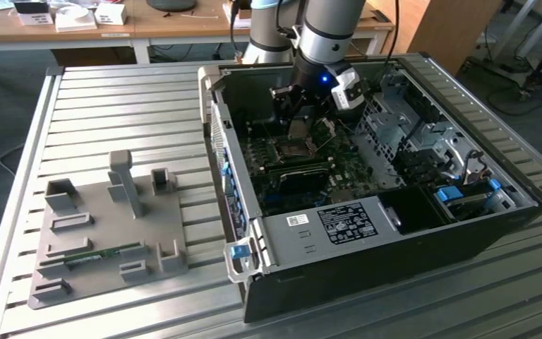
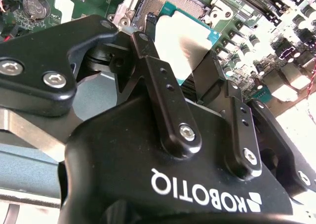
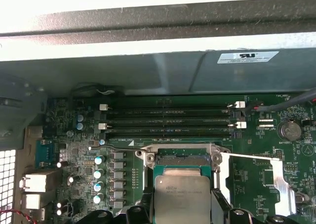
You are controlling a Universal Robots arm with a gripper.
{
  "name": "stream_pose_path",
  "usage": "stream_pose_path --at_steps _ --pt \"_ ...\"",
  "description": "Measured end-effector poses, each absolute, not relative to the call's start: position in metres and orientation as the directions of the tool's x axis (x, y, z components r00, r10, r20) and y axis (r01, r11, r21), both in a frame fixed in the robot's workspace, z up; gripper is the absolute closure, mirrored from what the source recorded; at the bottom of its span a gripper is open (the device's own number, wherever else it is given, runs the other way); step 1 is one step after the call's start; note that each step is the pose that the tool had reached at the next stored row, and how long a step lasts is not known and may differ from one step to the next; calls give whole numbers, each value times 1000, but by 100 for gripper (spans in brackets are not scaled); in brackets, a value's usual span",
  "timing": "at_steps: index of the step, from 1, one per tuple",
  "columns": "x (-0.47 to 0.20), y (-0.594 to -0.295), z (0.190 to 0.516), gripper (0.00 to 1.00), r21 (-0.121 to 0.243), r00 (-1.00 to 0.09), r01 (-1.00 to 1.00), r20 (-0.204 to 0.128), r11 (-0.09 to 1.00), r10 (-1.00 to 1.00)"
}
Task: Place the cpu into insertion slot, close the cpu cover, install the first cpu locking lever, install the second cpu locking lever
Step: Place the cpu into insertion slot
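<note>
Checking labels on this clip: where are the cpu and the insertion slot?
cpu (image 3: 182,199), first wrist view, middle of its metal top.
insertion slot (image 3: 180,159), first wrist view, exposed strip beyond the cpu.

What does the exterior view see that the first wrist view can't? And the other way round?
The exterior view takes in the whole computer case, the robot arm reaching into it, and a grey holder plate on the slatted table. The first wrist view gets close to the long black memory slots and a round coin battery. Both show the green motherboard and the cpu, held by the gripper by the open insertion slot.
</note>
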State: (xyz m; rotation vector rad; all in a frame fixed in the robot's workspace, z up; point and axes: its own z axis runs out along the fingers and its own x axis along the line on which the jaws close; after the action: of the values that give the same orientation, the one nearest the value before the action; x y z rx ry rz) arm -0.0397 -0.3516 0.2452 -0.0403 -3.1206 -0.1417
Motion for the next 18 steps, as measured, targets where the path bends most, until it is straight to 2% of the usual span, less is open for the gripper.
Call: stream_pose_path --at_steps 11,18 --pt "-40 -352 245 46 91 -999 32 19 995 31" --pt "-40 -352 242 46 90 -993 117 19 989 116"
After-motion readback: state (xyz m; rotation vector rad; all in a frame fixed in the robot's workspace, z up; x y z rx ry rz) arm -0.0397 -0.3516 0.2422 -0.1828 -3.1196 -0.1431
